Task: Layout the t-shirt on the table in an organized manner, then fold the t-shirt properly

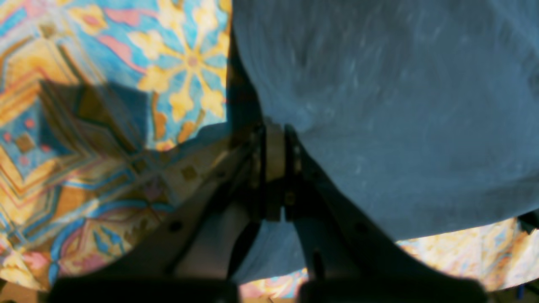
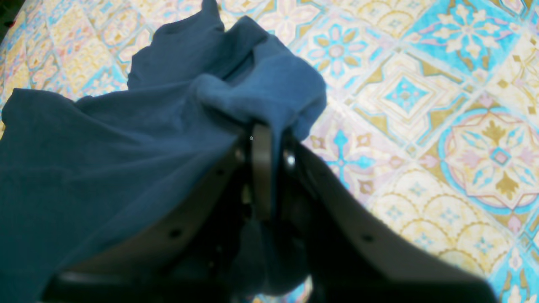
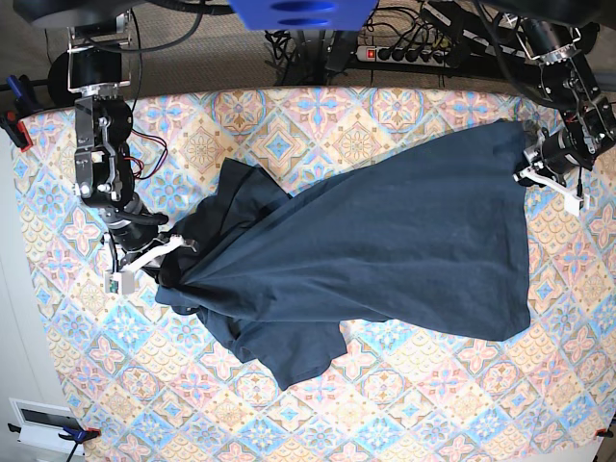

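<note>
- Colorful tiles in blue, pink and cream cover the table (image 3: 318, 115), which fills almost the whole base view.
- Black cables and a power strip (image 3: 409, 53) lie behind the far edge of the table.
- The t-shirt (image 3: 385, 241) is dark blue and lies across the middle of the table, stretched between the two arms.
- It is not flat. It is wide and fairly smooth on the base view's right and bunched up with many folds on that view's left.
- A loose flap of it hangs toward the near side of the table.
- The left gripper (image 1: 276, 145) is pinched tight on an edge of the t-shirt, near the far corner of the table on the base view's right.
- The right gripper (image 2: 269, 139) is also squeezed closed on a scrunched lump of the t-shirt, at the bunched end.
- In the right wrist view, the cloth puffs up over the fingertips (image 2: 262, 160).
</note>
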`<state>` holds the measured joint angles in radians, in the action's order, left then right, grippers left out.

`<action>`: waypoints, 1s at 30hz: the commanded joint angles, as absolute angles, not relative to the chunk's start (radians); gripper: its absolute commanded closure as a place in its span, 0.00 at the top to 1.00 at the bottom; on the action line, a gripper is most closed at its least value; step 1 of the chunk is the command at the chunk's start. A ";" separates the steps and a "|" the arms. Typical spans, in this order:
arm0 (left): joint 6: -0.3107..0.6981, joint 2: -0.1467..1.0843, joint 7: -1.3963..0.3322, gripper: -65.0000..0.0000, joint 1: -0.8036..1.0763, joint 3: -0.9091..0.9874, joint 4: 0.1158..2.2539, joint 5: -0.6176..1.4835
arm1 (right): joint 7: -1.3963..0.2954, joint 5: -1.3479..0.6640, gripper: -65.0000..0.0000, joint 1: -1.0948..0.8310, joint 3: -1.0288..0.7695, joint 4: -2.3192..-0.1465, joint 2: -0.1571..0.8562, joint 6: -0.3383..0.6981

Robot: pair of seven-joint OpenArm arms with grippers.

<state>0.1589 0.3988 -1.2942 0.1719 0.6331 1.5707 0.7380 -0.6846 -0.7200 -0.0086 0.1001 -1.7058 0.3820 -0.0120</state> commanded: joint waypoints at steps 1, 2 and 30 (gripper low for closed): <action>0.160 0.429 -1.267 0.00 0.139 0.674 1.589 0.745 | -0.659 -0.727 0.01 0.010 0.093 -1.727 0.395 -0.008; 0.160 0.427 -1.268 0.00 0.127 0.694 1.589 0.745 | -0.659 -0.727 0.01 0.010 0.093 -1.727 0.395 -0.008; 0.156 0.418 -1.092 0.40 -0.180 0.639 1.231 0.539 | -0.659 -0.727 0.01 0.010 0.101 -1.727 0.394 -0.008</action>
<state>0.1543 0.3912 -1.0981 -0.1753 0.6342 1.2125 0.5316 -0.6880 -0.7193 -0.0090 0.1047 -1.7081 0.3805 -0.0124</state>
